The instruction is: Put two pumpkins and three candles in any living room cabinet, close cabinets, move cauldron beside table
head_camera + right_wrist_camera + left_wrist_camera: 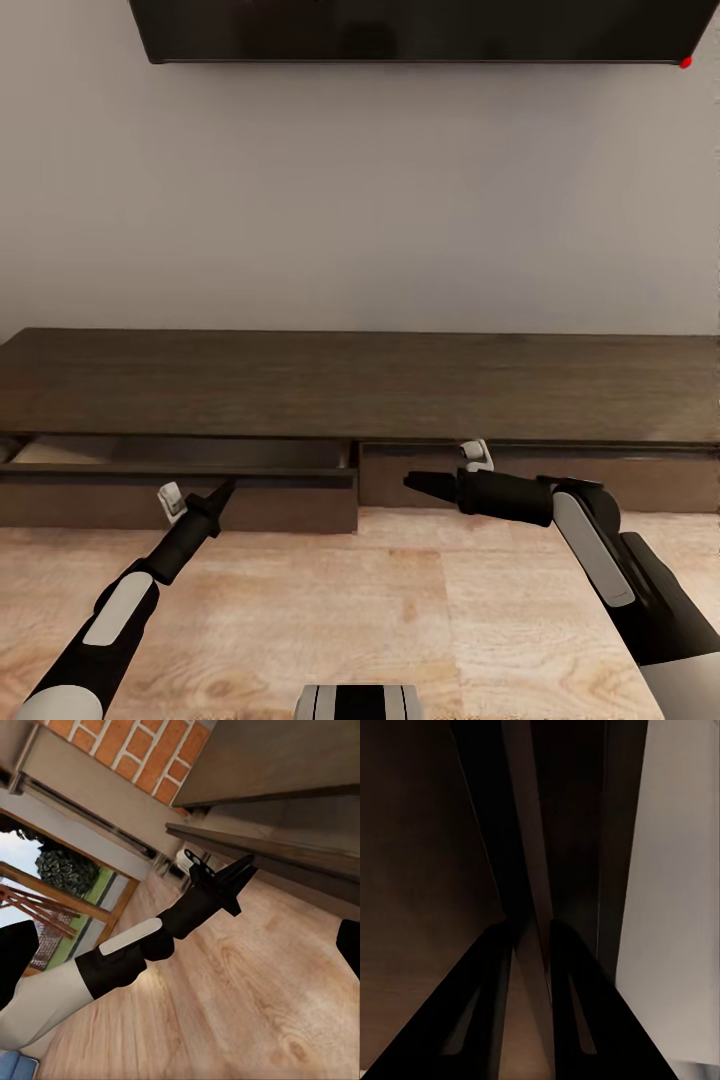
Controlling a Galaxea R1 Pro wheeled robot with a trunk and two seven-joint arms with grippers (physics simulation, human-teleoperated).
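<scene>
Room: light wood floor [330,610] under a pale wall [360,200], a dark screen [420,30] mounted above.
Cabinet: the long dark-brown cabinet [360,385] runs along the wall directly ahead of both grippers; its left drawer [180,480] is pulled out, the right drawer front [600,480] sits further back.
Left gripper: the left gripper [226,490] has its tip at the open drawer's front edge, fingers [480,1012] narrowly parted, the edge between them.
Right gripper: the right gripper [415,483] points sideways towards the left one, just before the right drawer front; cannot tell its opening.
</scene>
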